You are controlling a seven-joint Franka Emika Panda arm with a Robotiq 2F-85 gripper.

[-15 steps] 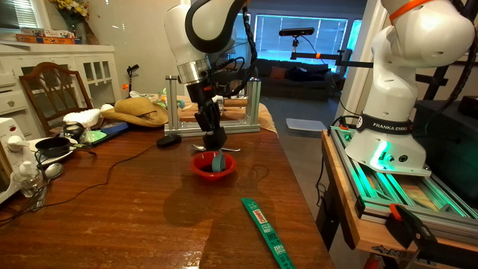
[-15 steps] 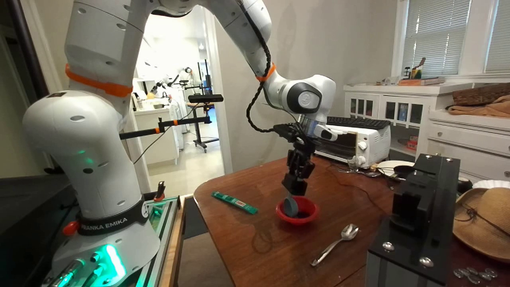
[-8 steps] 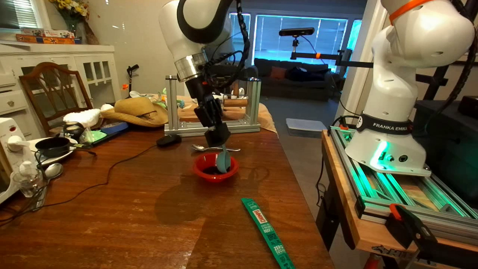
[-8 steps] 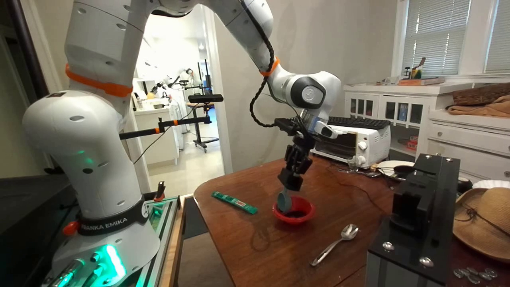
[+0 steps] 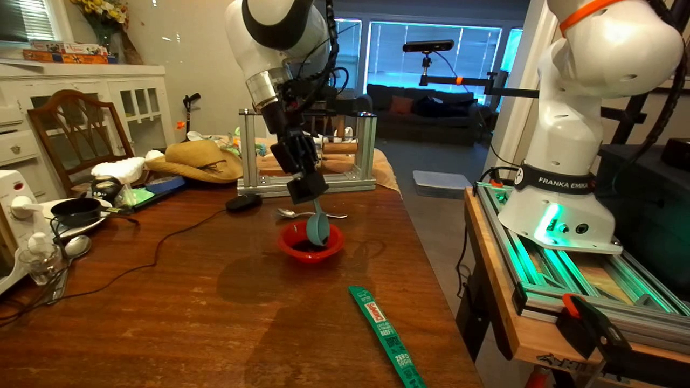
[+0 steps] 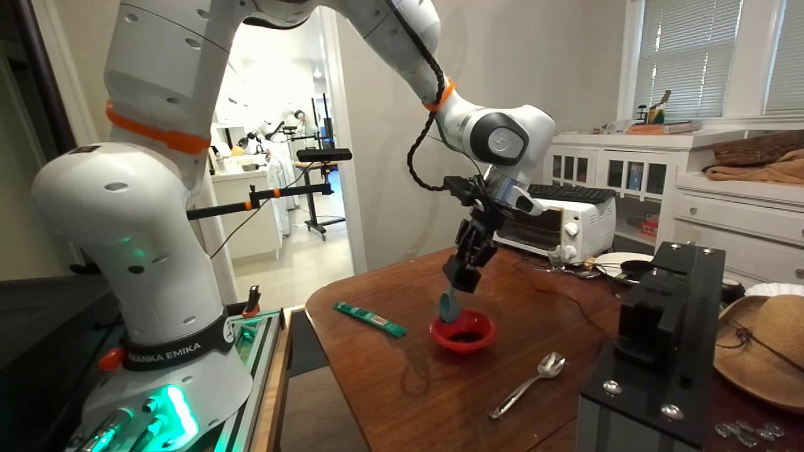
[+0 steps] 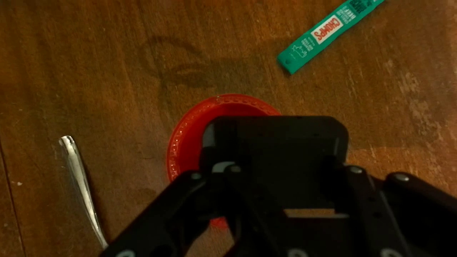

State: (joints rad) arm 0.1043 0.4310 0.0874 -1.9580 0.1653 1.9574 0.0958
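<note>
My gripper (image 5: 307,187) is above the red bowl (image 5: 291,252), tilted, with its fingers around a black block. A blue-grey scoop (image 5: 318,229) hangs below the block by its handle. The scoop also shows in an exterior view (image 6: 448,307), over the bowl's rim on the side toward the robot base. Something dark lies in the bowl (image 6: 465,347). In the wrist view the black block (image 7: 282,160) fills the space between the fingers and covers much of the bowl (image 7: 175,150). The scoop's cup is hidden there.
A green snack stick (image 5: 385,335) and a metal spoon (image 6: 522,395) lie on the table near the bowl. A metal frame (image 5: 307,186) stands behind it. A mouse (image 5: 243,202) with a cable, a straw hat (image 5: 197,161) and a white toaster oven (image 6: 590,220) are farther off.
My gripper has tilted and risen, lifting the scoop from low inside the bowl up to its rim. The bowl shifted slightly toward the robot base early on. The spoon and snack stick have not moved.
</note>
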